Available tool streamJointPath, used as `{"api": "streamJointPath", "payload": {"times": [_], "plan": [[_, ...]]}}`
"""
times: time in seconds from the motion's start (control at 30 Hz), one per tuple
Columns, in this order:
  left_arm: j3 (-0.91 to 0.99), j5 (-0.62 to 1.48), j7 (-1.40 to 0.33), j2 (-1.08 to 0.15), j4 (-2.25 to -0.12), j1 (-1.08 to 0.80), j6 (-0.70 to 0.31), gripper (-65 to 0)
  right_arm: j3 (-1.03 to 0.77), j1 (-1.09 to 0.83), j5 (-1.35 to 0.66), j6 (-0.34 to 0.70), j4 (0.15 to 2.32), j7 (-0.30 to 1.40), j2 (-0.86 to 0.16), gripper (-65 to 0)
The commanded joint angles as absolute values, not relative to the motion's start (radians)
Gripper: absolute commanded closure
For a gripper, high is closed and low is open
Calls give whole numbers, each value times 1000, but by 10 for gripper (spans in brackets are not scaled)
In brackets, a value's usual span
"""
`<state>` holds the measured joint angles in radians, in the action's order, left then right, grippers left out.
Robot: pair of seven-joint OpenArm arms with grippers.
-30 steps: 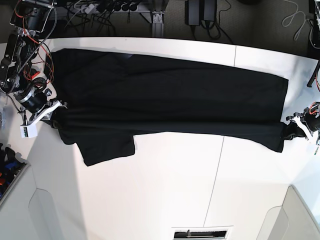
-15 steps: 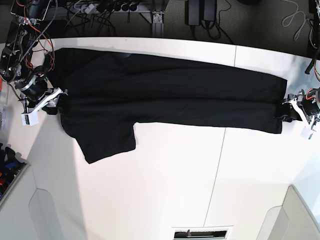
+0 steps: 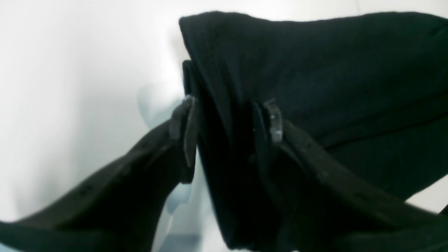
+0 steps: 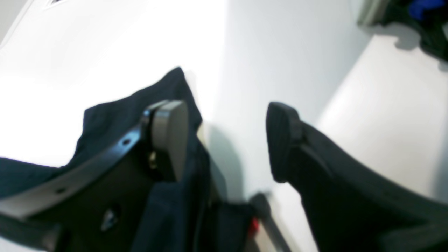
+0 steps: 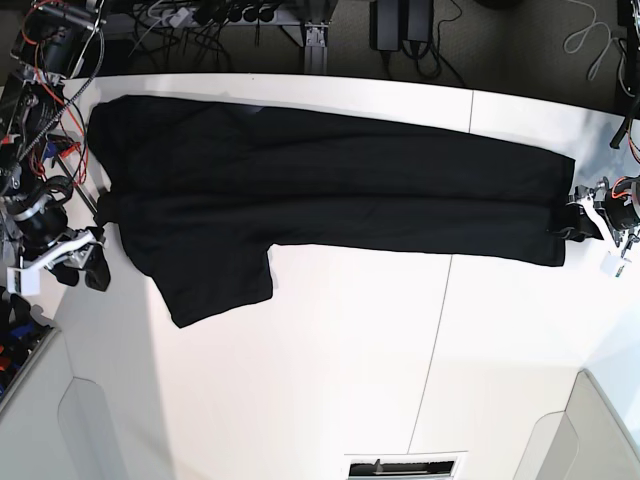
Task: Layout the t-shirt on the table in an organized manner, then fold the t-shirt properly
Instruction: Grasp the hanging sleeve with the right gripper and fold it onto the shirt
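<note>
The black t-shirt [image 5: 330, 190] lies spread lengthwise across the white table [image 5: 350, 360], with one sleeve hanging toward the front left; no print shows. My left gripper [image 5: 578, 222] at the shirt's right end is open around a bunch of the cloth. In the left wrist view the gripper [image 3: 229, 127] has the t-shirt [image 3: 332, 70] folded between its fingers. My right gripper [image 5: 85, 268] stands just left of the shirt's left end, open and empty. In the right wrist view its fingers [image 4: 171, 136] are wide apart over bare table [image 4: 262, 52], with the shirt [image 4: 115, 112] beside the left finger.
Cables and power strips [image 5: 200, 15] lie behind the table's back edge. A bin with coloured items [image 5: 12, 320] sits at the left edge. Grey cut-outs [image 5: 600, 430] mark the front corners, and a vent slot [image 5: 400, 467] sits at the front edge.
My right gripper let go of the shirt's left end and moved away to the front left. The left gripper first carried the hem toward the back, then opened.
</note>
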<state>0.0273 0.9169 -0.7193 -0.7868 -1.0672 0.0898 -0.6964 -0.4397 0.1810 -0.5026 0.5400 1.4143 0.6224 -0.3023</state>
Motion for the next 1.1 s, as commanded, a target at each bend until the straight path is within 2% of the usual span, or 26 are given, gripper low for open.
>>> {"api": "streamJointPath", "payload": {"times": [0.0, 0.2, 0.33, 0.8, 0.83, 0.87, 0.93, 0.97, 1.07], "plan": [[39, 932, -707, -814, -1081, 108, -698, -285, -415, 233, -510, 546, 1391, 597, -315, -356], [39, 947, -707, -814, -1081, 108, -698, -285, -279, 411, -388, 519, 1097, 507, -291, -356], [39, 947, -708, -814, -1081, 108, -698, -285, -267, 471, -373, 516, 958, 490, -266, -356], [39, 946, -708, -785, -1081, 108, -698, -285, -266, 473, -366, 547, 937, 519, -139, -347], [39, 946, -708, -785, -1081, 108, -698, -285, -266, 473, -363, 548, 937, 519, -137, -312], [39, 946, -708, -785, -1081, 108, -698, -285, -266, 473, -362, 551, 937, 519, -137, -251], [39, 947, -707, -785, -1081, 108, -698, -285, -266, 473, -363, 562, 939, 521, -138, -57], [39, 947, -707, -785, -1081, 108, -698, -285, -266, 473, -363, 565, 942, 527, -138, 0], [39, 971, -708, -785, -1081, 108, -698, -285, -266, 472, -424, 564, 974, 591, -138, 0]]}}
